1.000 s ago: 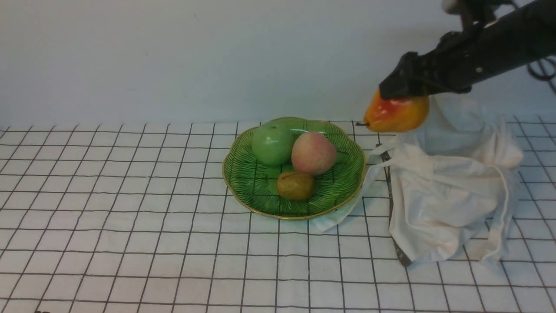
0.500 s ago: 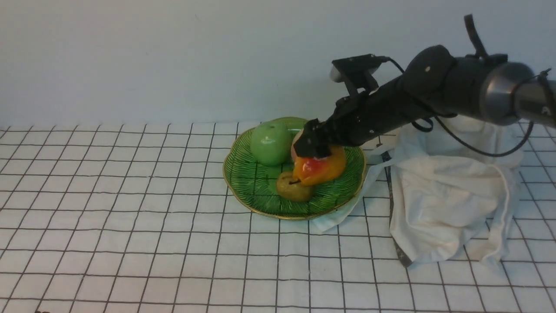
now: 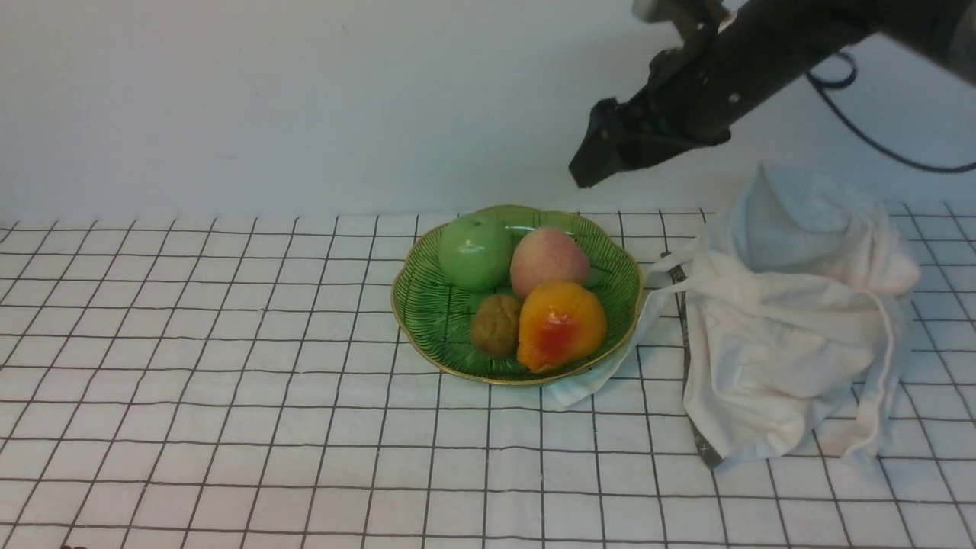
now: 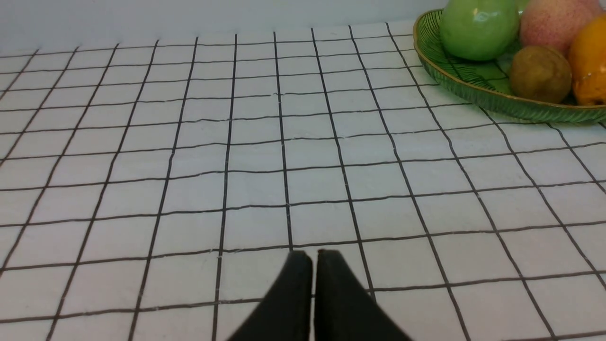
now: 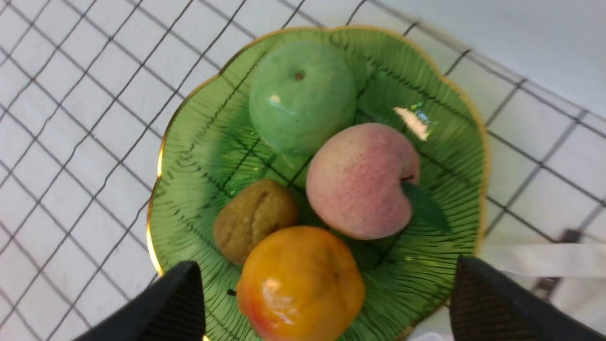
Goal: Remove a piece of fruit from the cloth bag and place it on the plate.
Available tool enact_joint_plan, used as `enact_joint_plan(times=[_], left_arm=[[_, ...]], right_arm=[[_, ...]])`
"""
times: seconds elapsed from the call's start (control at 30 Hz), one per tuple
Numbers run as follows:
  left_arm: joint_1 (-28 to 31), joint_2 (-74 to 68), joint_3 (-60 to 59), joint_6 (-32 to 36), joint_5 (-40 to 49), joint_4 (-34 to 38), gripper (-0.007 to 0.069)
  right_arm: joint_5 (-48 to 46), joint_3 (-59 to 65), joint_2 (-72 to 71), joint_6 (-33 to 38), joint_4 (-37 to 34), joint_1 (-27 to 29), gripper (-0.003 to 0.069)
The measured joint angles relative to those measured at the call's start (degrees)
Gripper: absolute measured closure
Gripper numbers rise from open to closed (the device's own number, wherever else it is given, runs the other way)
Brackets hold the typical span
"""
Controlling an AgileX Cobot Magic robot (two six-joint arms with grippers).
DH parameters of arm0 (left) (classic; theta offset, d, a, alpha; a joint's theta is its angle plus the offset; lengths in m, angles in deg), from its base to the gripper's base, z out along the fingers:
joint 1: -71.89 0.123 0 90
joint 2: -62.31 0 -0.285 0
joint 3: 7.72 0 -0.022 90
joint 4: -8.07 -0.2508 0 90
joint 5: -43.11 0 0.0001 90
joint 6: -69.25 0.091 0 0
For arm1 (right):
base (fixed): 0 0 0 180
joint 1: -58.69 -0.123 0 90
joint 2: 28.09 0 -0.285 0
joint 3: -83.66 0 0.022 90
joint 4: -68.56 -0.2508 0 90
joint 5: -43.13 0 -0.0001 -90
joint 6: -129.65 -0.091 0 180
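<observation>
Below my raised right gripper (image 3: 585, 174), its fingers spread and empty, the fruit (image 3: 562, 326) lies on the plate (image 3: 427, 335) against the brown one (image 3: 496, 326); I judge only withdrawal remains.

Your right arm (image 3: 709, 91), 2 o'clock in the front view: matte black, chunky, stepped housing, angular edges. Small pale glints dot it, maybe screws, too blurred to confirm. Greyish section (image 3: 967, 46) at the frame edge. You've got a black cable (image 3: 877, 141), thin, one loop; black bracket (image 3: 686, 15) up top, blunt lighter end. Right jaws: dark, rounded tips, blurry in your wrist view. Left jaws: black, narrow tapered tips, soft focus. Markings unreadable.
</observation>
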Motion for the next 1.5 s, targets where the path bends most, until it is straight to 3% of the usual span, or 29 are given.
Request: enact_joint_plan(times=[0.07, 0.13, 0.3, 0.4, 0.6, 0.9, 1.03, 1.23, 1.5], left_arm=[[0.0, 0.0, 0.0, 0.0, 0.0, 0.0, 0.0632], [0.0, 0.0, 0.0, 0.0, 0.0, 0.0, 0.0632], [0.0, 0.0, 0.0, 0.0, 0.0, 0.0, 0.0632], [0.0, 0.0, 0.0, 0.0, 0.0, 0.0, 0.0632], [0.0, 0.0, 0.0, 0.0, 0.0, 0.0, 0.0632], [0.0, 0.0, 0.0, 0.0, 0.0, 0.0, 0.0632], [0.0, 0.0, 0.0, 0.0, 0.0, 0.0, 0.0632], [0.0, 0.0, 0.0, 0.0, 0.0, 0.0, 0.0632], [0.0, 0.0, 0.0, 0.0, 0.0, 0.0, 0.0632]], right_arm=[[-1.1, -2.4, -1.8, -7.2, 5.1, 0.5, 0.0111], [-1.9, -2.2, -4.9, -12.2, 9.9, 0.7, 0.0234], [-2.4, 6.3, -15.5, -15.0, 14.4, 0.9, 0.0540], [-2.7, 14.8, -24.5, -15.7, 16.8, 0.9, 0.0643], [-0.5, 35.3, -44.3, -18.2, 19.2, 0.9, 0.0671], [41.4, 84.0, -83.2, -16.4, 13.4, 0.9, 0.0673], [54.0, 99.3, -98.7, -16.4, 11.8, 0.9, 0.0673], [57.8, 104.0, -111.8, -16.4, 11.6, 0.9, 0.0673], [57.2, 104.0, -113.4, -16.4, 11.5, 0.9, 0.0673]])
